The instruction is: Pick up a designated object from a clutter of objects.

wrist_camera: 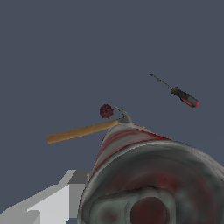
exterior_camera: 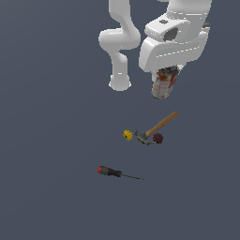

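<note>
Gripped in the closed hand, the can hangs nearly upright, axis slightly tilted.

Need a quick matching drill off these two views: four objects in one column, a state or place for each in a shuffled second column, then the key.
Things:
1. white-and-red can
2. hammer
3. yellow block
4. screwdriver

States:
A. lies alone, nearest the exterior view's bottom edge
B. held in the gripper, up off the surface
C. small piece beside the metal head, on the exterior view's left of it
D. wooden handle, dark red lump close by its head

Pairs: 1-B, 2-D, 3-C, 4-A
</note>
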### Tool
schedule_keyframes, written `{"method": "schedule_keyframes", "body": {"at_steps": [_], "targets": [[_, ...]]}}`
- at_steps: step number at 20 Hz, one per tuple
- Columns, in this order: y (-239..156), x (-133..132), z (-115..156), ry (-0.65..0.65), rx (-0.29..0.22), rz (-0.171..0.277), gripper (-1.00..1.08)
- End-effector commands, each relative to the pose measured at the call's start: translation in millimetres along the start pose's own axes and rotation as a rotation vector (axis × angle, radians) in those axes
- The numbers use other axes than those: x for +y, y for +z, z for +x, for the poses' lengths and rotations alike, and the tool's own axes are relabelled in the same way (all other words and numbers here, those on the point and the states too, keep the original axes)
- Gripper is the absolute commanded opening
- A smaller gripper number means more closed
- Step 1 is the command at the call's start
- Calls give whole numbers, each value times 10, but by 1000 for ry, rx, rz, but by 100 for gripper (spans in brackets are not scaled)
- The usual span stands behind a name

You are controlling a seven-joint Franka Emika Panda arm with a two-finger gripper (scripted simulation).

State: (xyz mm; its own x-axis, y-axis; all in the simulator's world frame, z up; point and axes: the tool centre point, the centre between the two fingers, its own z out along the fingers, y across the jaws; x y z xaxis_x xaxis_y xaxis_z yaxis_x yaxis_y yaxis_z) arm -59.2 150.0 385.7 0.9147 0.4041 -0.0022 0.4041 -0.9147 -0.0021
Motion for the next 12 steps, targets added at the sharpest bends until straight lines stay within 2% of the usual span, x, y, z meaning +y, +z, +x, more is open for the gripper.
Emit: {"method": "schedule_keyframes", "body": {"at_steps": [1, 12], "targets": [[-185, 34, -55, 0, 3, 0, -100], [-497, 99, -140, 1, 2, -2, -100]]}}
